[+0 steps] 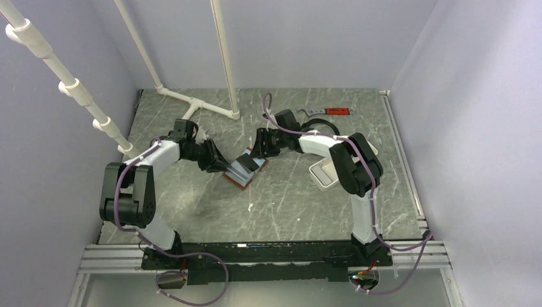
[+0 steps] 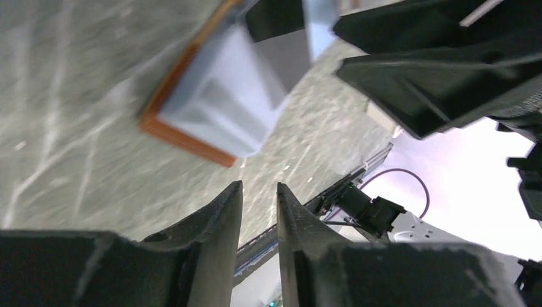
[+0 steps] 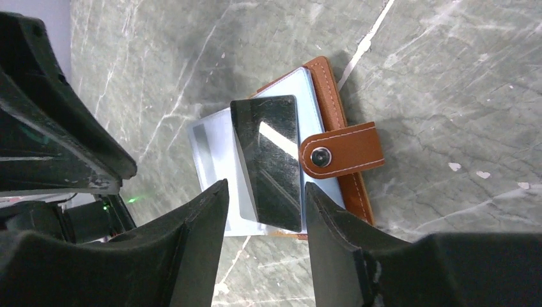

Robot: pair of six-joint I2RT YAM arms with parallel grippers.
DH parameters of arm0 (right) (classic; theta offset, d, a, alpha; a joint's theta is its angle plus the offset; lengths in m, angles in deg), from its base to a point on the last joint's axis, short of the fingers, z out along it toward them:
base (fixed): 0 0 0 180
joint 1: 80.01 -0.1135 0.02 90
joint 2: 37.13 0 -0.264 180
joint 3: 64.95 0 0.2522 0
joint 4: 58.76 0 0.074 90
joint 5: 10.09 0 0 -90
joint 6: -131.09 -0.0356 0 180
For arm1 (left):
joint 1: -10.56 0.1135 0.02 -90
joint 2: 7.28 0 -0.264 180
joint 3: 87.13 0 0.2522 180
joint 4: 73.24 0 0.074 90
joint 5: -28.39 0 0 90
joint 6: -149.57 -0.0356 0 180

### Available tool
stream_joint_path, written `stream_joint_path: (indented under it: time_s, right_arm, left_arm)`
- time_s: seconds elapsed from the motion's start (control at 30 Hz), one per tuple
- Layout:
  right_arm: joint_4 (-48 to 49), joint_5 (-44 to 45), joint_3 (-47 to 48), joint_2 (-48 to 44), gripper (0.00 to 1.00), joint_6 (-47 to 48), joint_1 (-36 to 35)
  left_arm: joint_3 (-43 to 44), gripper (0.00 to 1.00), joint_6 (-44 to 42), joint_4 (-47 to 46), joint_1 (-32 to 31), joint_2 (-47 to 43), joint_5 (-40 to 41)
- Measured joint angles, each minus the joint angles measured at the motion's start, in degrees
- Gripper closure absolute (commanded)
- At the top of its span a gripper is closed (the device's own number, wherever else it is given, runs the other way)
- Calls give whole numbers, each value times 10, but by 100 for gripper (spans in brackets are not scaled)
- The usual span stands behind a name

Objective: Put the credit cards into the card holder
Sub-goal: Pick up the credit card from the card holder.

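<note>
The brown card holder (image 1: 238, 183) (image 3: 345, 151) lies flat on the table between both arms, its tab folded over. A pale grey credit card (image 3: 212, 153) (image 2: 217, 102) rests on it, and a dark glossy credit card (image 3: 268, 160) lies across that, partly under the tab. My right gripper (image 3: 265, 188) (image 1: 257, 153) hovers over the holder, open, with the dark card's near end showing between its fingers and a gap on the left side. My left gripper (image 2: 259, 185) (image 1: 220, 164) sits just left of the holder, its fingers narrowly apart with nothing between them.
A white tray (image 1: 323, 173) stands to the right of the holder, beside the right arm. A red-handled wrench (image 1: 327, 112) lies at the back. White pipes (image 1: 204, 105) rise at the back left. The left arm's finger (image 3: 57, 128) is close beside the right gripper.
</note>
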Motion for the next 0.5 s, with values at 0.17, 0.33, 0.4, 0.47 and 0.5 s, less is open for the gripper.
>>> stream_joint_path:
  time_s: [0.17,0.33,0.4,0.47,0.5]
  right_arm:
    - [0,-16,1,7,51,-1,7]
    - [-3,-25,1,21,57,-2,13]
    - [-4,-32,1,23,59,-3,16]
    - [-3,-36,-2,24,59,-5,20]
    - [-2,-37,-5,24,59,-7,23]
  left_arm:
    - [73,87,24,-43,-46,46,-30]
    - [118,96,47,-104,-91,133,-47]
    - [118,97,56,-114,-102,157,-47]
    - [118,98,58,-115,-109,173,-46]
    - [118,98,59,-115,-109,177,-45]
